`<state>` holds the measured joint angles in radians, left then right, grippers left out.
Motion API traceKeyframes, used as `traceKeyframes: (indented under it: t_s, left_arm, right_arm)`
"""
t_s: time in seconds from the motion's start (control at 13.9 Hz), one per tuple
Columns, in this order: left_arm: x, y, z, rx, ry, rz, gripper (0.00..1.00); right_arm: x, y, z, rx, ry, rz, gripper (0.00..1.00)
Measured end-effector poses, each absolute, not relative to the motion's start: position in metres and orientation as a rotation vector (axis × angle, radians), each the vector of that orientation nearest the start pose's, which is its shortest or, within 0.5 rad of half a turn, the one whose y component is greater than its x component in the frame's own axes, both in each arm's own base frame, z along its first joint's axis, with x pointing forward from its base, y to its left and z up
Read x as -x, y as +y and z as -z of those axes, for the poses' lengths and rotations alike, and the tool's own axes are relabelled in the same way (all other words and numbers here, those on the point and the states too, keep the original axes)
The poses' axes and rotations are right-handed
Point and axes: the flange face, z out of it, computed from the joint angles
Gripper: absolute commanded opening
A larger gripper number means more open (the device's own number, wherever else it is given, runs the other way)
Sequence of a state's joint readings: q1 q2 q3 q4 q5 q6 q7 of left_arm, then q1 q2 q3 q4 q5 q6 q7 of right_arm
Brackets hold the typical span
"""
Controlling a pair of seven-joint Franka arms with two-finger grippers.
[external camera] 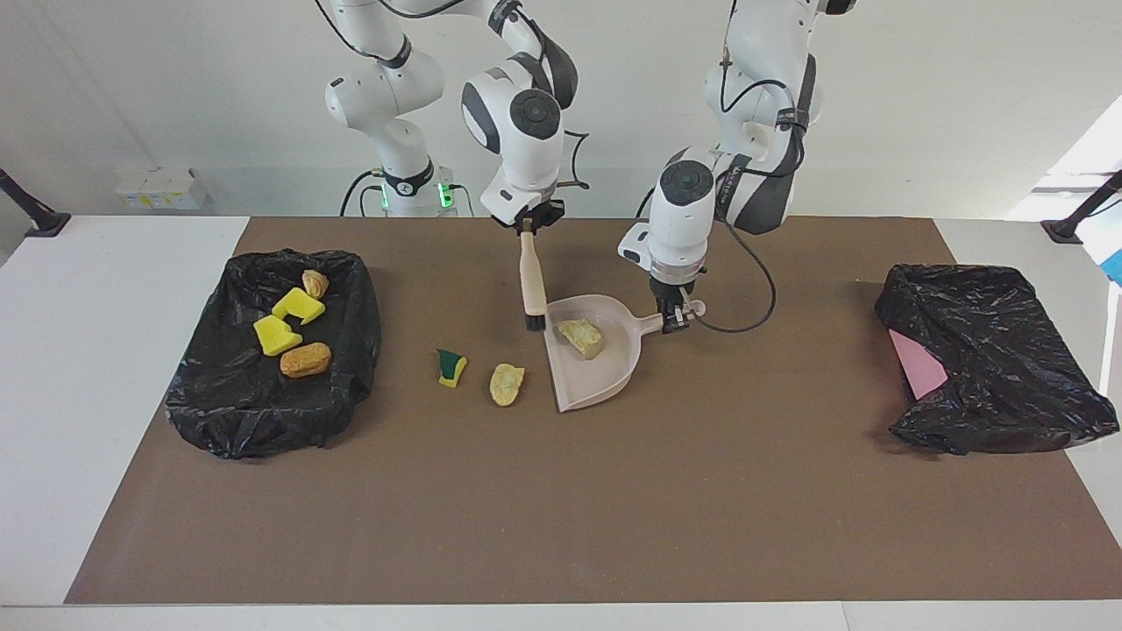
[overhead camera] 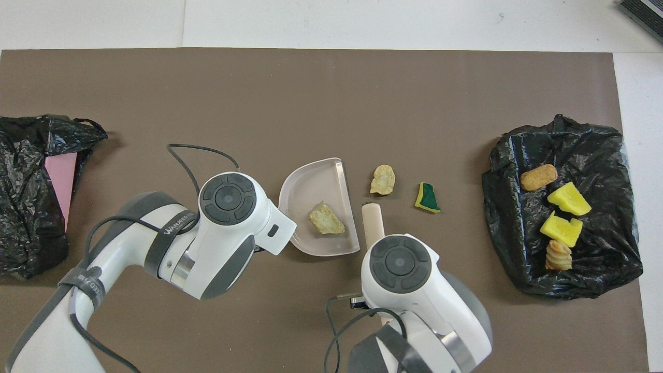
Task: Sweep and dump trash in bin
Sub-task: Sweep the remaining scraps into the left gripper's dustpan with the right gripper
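Observation:
My left gripper is shut on the handle of the beige dustpan, which sits mid-table. One tan bread-like chunk lies inside the pan. My right gripper is shut on the top of a wooden brush. The brush slants down, with its dark bristles just outside the pan's open edge. Two pieces of trash lie on the mat between pan and bin: a tan chunk and a green-and-yellow sponge scrap.
The bin, lined with a black bag, stands at the right arm's end and holds several yellow sponge and bread scraps. A second black bag over something pink lies at the left arm's end.

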<state>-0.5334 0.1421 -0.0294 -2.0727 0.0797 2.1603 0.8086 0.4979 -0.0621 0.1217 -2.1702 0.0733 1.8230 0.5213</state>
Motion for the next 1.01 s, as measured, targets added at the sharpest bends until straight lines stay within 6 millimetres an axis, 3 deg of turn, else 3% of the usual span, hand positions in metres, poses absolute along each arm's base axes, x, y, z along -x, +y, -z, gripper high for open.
traceKeyframes:
  t_s: [0.22, 0.43, 0.79, 1.01]
  left_arm:
    - [-0.48, -0.3, -0.361, 2.409, 1.926, -0.106, 0.0]
    - [-0.481, -0.302, -0.369, 2.435, 1.89, -0.13, 0.0]
    - [-0.472, -0.307, -0.369, 2.531, 1.742, -0.21, 0.0]
    - [-0.467, -0.313, -0.37, 2.549, 1.708, -0.232, 0.0]
  right_arm:
    - [-0.442, 0.225, -0.39, 3.292, -0.17, -0.406, 0.0]
    - [-0.468, 0.173, -0.377, 3.36, -0.172, -0.431, 0.0]
    - [-0.486, 0.136, -0.352, 3.37, -0.072, -0.483, 0.0]
    - [-0.495, 0.133, -0.339, 3.348, -0.051, -0.455, 0.0]
